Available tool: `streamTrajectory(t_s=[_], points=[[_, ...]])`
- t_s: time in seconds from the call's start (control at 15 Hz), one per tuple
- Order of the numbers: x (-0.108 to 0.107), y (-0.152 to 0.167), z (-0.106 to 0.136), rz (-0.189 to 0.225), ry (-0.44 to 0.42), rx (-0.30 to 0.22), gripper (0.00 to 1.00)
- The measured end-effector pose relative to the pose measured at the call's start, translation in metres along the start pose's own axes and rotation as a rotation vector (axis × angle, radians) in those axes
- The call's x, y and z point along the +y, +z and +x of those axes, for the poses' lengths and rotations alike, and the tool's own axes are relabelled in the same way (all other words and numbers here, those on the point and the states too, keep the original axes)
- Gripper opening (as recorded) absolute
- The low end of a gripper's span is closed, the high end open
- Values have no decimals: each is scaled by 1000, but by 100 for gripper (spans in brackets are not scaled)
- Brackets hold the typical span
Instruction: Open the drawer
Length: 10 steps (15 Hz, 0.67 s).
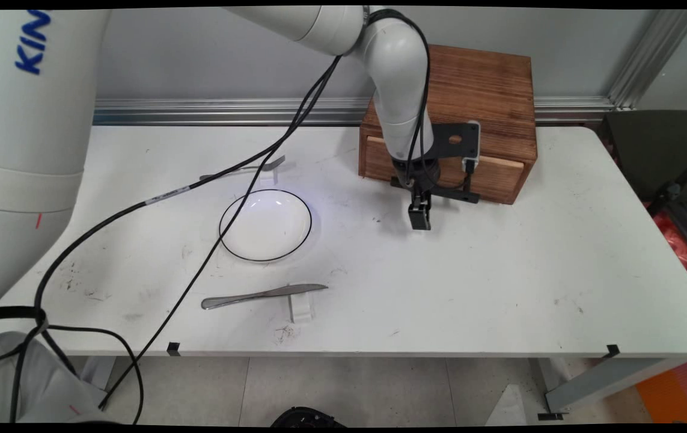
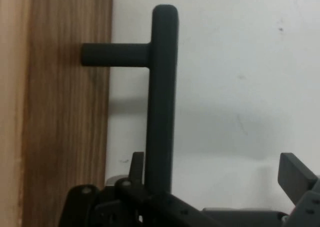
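A wooden box (image 1: 481, 84) stands at the back of the table, with a drawer (image 1: 499, 177) in its front face. The drawer's black bar handle (image 1: 451, 195) (image 2: 162, 97) sticks out on a short post. My gripper (image 1: 420, 224) (image 2: 215, 174) points down just in front of the drawer and stands open around the handle bar. One finger (image 2: 136, 164) sits between the wood front and the bar. The other finger (image 2: 296, 176) stands well off on the far side. Neither finger visibly presses the bar.
A white plate (image 1: 265, 225) with a dark rim lies left of the gripper. A knife (image 1: 262, 294) rests on a small white stand near the front edge. A fork (image 1: 247, 169) lies behind the plate. Black cables (image 1: 211, 240) hang across the plate's left side.
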State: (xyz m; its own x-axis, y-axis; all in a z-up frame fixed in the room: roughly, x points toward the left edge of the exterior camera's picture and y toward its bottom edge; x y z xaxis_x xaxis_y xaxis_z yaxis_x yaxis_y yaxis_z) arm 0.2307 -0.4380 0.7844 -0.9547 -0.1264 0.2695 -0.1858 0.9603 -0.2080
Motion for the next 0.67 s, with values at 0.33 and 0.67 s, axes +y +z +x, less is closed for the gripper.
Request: streamTrajectory(t_s=[0.33,0.67], points=[[17,-4,1,-26,46,-4,100],[47,-13,5,-50,75,-4,100]])
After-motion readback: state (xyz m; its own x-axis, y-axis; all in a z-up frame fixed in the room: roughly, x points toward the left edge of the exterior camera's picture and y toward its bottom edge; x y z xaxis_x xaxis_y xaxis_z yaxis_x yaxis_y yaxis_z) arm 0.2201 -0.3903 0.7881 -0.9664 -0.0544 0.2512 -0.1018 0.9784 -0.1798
